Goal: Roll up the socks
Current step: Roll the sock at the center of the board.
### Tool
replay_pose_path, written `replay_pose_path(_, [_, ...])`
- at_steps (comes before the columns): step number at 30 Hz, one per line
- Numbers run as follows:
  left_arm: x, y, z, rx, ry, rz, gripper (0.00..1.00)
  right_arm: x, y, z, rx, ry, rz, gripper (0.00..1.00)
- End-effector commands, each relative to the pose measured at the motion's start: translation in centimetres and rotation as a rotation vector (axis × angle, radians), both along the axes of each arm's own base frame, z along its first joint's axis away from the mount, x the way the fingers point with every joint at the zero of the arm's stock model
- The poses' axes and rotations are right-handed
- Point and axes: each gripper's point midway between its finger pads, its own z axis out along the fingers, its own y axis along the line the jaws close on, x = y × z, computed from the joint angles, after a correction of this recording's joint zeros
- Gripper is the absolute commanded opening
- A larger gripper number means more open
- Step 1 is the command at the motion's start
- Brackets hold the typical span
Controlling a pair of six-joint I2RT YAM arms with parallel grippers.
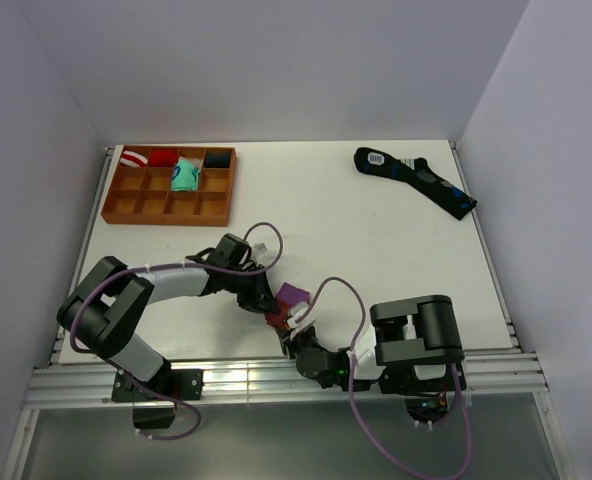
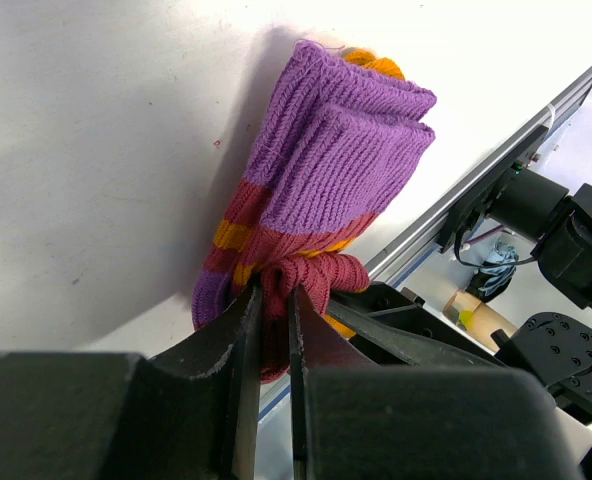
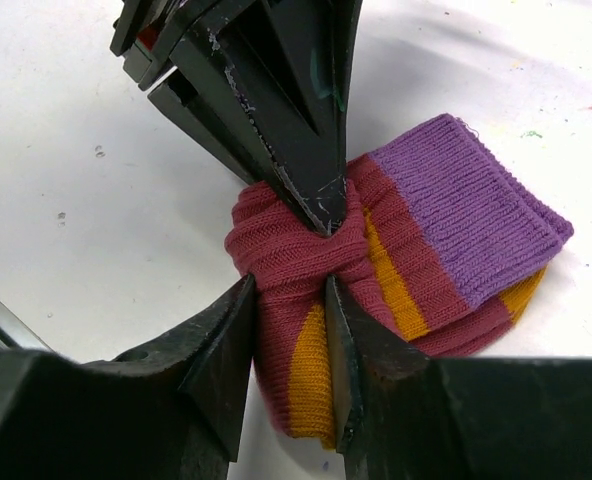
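White table [image 1: 376, 250] carries the socks [image 3: 426, 240] near the middle of its front edge, bunched into a maroon, orange and purple bundle between the two arms. Left gripper [image 2: 273, 300] is clamped narrowly on a maroon fold at one side, and the right gripper [image 3: 288, 300] meets it almost tip to tip, jaws pressed on the same maroon bunch from the opposite side. Wooden tray [image 1: 111, 205] sits far left, and a black sock [image 1: 416, 180] lies far right.

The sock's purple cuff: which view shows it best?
The left wrist view: the purple cuff sits central and large, ribs clear. The right wrist view has the cuff off to the right. The top view shows only a small purple patch.
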Motion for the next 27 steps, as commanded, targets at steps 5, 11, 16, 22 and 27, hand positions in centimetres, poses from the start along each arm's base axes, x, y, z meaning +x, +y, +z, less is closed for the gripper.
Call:
replay_pose_path(5, [-2.0, 0.0, 0.4, -0.027, 0.054, -0.045, 0.00, -1.8, -3.6, -6.0, -0.225, 0.115, 0.093, 0.32])
replay_pose_path(11, [-1.7, 0.3, -0.3, 0.002, 0.036, -0.021, 0.02, -2.4, -3.1, -4.7, -0.108, 0.215, 0.186, 0.31])
replay_pose_path(16, [-1.1, 1.1, -0.9, 0.059, -0.008, 0.001, 0.10, -2.5, -2.0, -4.2, -0.051, 0.314, 0.257, 0.31])
replay_pose_path(22, [-0.5, 1.9, -1.4, 0.109, -0.052, 0.033, 0.16, -3.0, -1.1, -3.9, -0.002, 0.426, 0.331, 0.31])
replay_pose_path(27, [0.3, 2.0, -1.3, 0.116, -0.092, 0.060, 0.21, -2.4, -1.4, -3.6, 0.081, 0.547, 0.348, 0.31])
